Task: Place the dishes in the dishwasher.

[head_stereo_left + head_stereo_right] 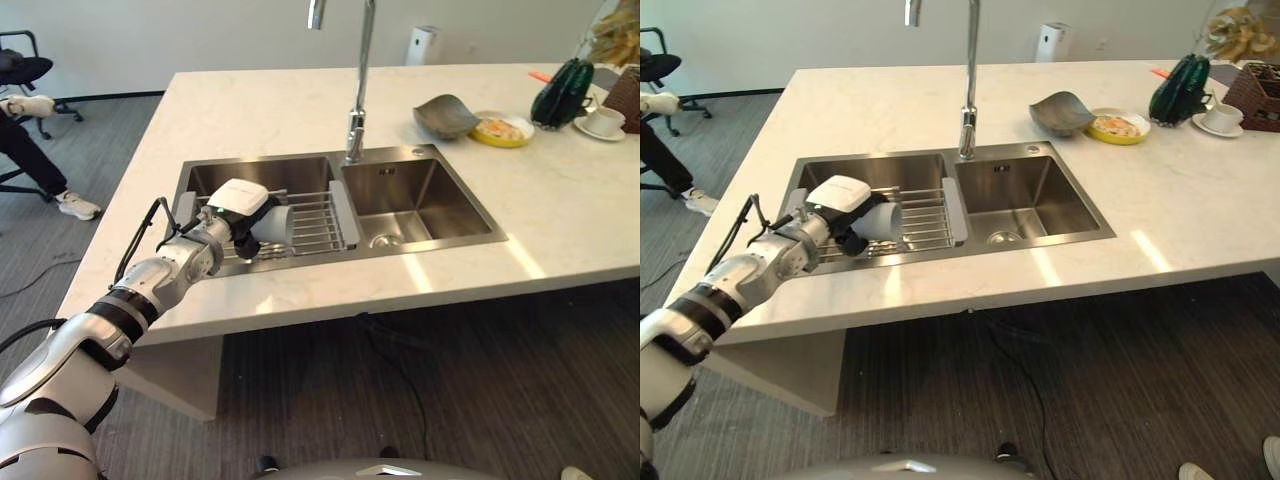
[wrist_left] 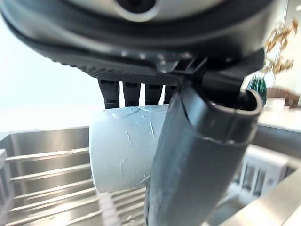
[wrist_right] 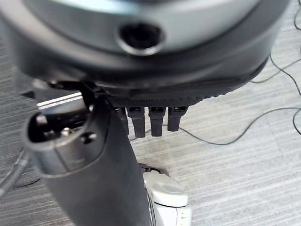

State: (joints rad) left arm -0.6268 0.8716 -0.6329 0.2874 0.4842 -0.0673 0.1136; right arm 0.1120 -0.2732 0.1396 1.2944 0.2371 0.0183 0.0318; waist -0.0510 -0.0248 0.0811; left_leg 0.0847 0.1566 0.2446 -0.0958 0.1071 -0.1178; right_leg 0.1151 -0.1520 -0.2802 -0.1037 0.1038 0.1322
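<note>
Holding 1 white cup (image 1: 272, 222) on its side: left hand (image 1: 232, 216), fingers (image 2: 123, 93) curled round it over the sink rack (image 1: 315, 222), 7-8 o'clock of the tap (image 1: 358, 90), for lifting out. Right hand (image 3: 89, 155): fingers straight, idle above floor.

The left hand (image 1: 238, 215) with the pale cup (image 1: 272, 223) sits low over the wire rack (image 1: 315, 222) in the left basin, hemmed by the sink's front rim (image 1: 330, 262) and the divider. The tall faucet (image 1: 360, 80) stands behind the divider. The right basin (image 1: 415, 200) is open, and the counter (image 1: 560, 210) beside it holds dishes.
</note>
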